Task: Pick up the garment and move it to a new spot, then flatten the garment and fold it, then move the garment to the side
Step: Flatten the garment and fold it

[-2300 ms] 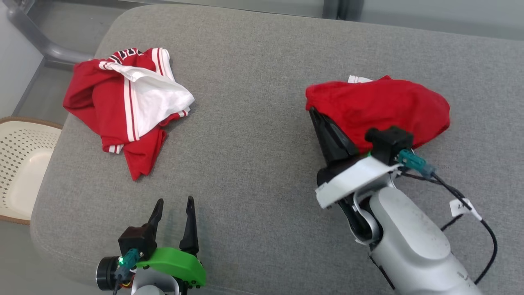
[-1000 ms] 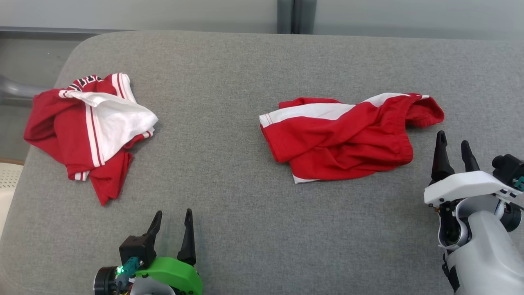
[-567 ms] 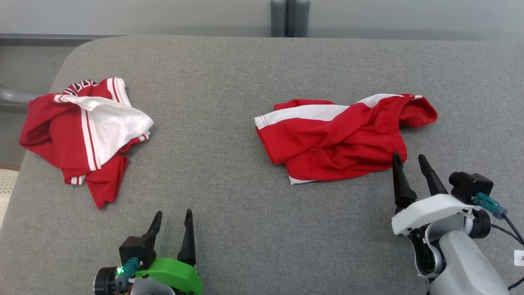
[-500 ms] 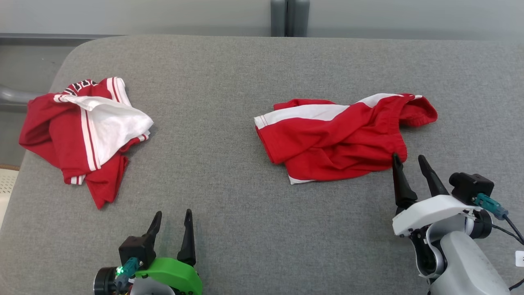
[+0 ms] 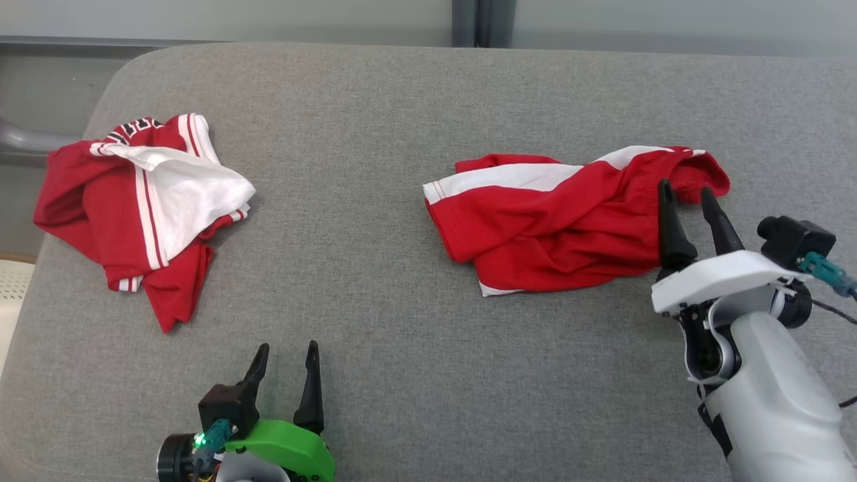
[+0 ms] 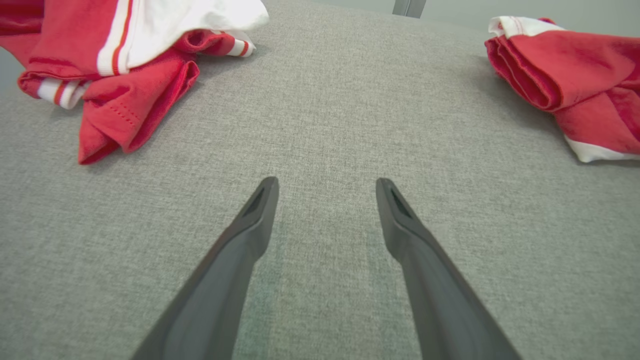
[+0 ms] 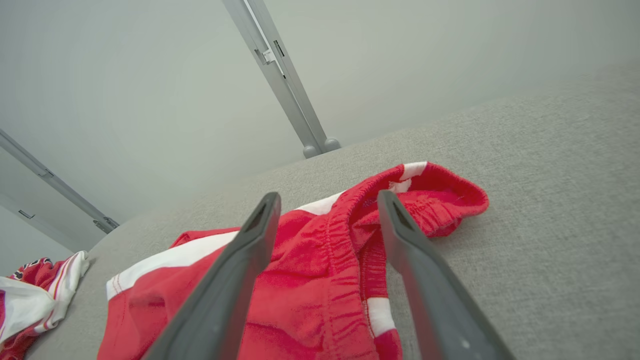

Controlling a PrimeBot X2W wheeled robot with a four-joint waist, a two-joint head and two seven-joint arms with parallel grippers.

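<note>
Loosely crumpled red shorts [image 5: 556, 227] on grey cushion [image 5: 402, 120], right gripper [image 5: 684, 187] held wide over waistband [image 7: 340, 235], left gripper [image 5: 287, 345] likewise wide.

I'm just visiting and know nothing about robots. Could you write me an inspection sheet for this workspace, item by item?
Surface: grey fabric pad, rounded corner, no stains seen.
Job's things: red shorts with a white stripe, crumpled, right of centre.
Clutter: red and white jersey, bunched at the far left.
Grippers: left gripper open, holding nothing, near the front edge; right gripper open, fingers either side of the shorts' waistband, not closed on it.
Cables: teal-plugged cable at the right wrist, hanging free.
Surroundings: pale wall with a grey post behind.
</note>
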